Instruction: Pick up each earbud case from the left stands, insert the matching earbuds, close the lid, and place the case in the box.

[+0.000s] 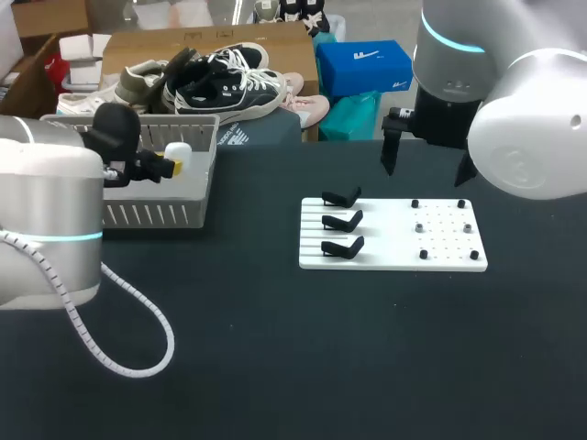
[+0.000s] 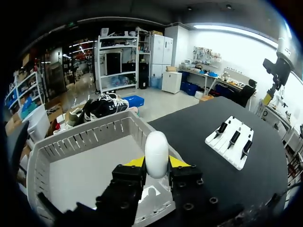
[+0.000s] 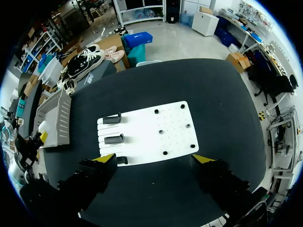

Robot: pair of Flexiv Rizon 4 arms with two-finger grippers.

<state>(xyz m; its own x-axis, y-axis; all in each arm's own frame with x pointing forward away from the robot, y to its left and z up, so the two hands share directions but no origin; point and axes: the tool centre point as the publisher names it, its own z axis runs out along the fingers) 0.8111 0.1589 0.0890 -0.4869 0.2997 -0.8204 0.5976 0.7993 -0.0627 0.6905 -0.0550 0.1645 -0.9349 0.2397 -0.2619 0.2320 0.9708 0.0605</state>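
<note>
Black surface carries everything; left arm comes in over the left side, right arm sits high at the rear right, well clear of the work; slatted grey box is at the rear left, white board near the middle. Three black stands on the board's left side are all bare, so my read is this is the last case; can't tell if the small dark pegs on its right side hold any earbuds. Left gripper is starting to open around the white earbud case, case upright and poking up past the yellow tips, lid looks closed; it hangs over the box's open inside, just past the near wall, not yet touching the floor; held there so a release drops it inside instead of on the rim. Right gripper is spread wide and holds nothing, looking straight down on the board from above; probably parked there so it's out of the left arm's way. What's left, I'd say: finish the release.
</note>
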